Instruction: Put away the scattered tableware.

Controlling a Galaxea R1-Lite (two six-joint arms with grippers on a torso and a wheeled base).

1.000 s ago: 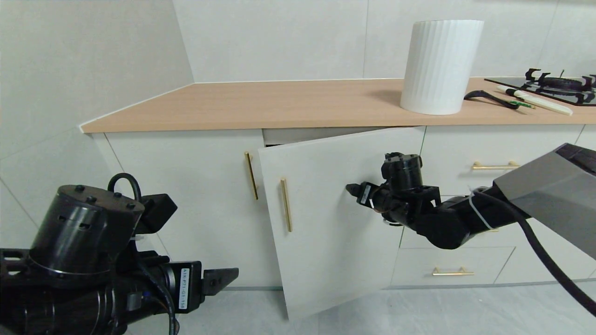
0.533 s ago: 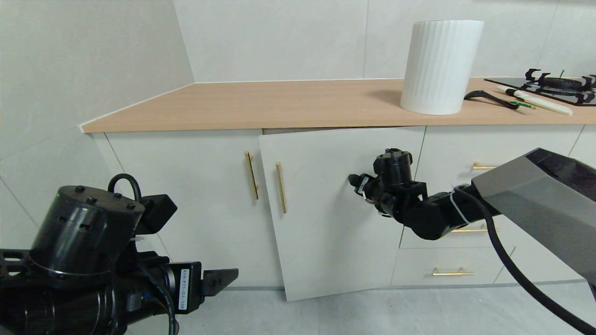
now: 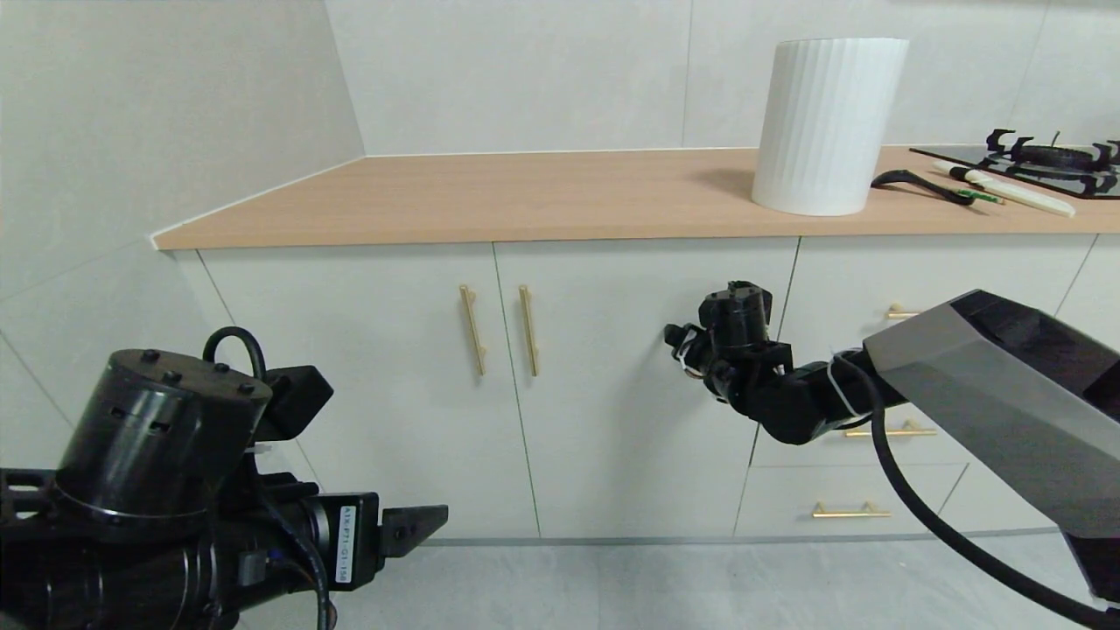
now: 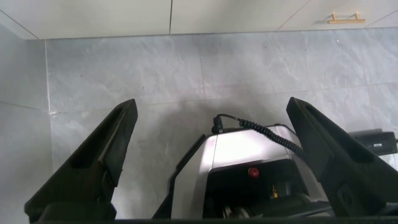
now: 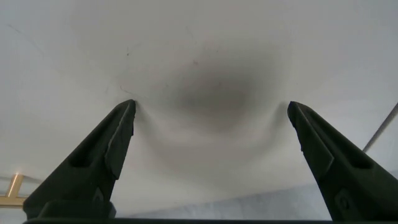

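Right end effector point(image 3: 675, 339) pressed to a shut cabinet door point(image 3: 630, 394)
Nearest, the left end effector point(image 4: 211, 109) hung low over the floor, fingers spread and empty; beyond it the right one met the door's face with fingers released, grasping nothing, and the door sat flush with its neighbour. Backing straight off the panel would likely be the clean finish, without dragging sideways. Farther back, a black utensil point(image 3: 923, 185) and a white utensil point(image 3: 1006, 188) lay near the worktop's point(image 3: 525, 192) right end, just beside a white ribbed container point(image 3: 827, 122)

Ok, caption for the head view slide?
Open right gripper against the closed cabinet door, below the counter with the white canister.
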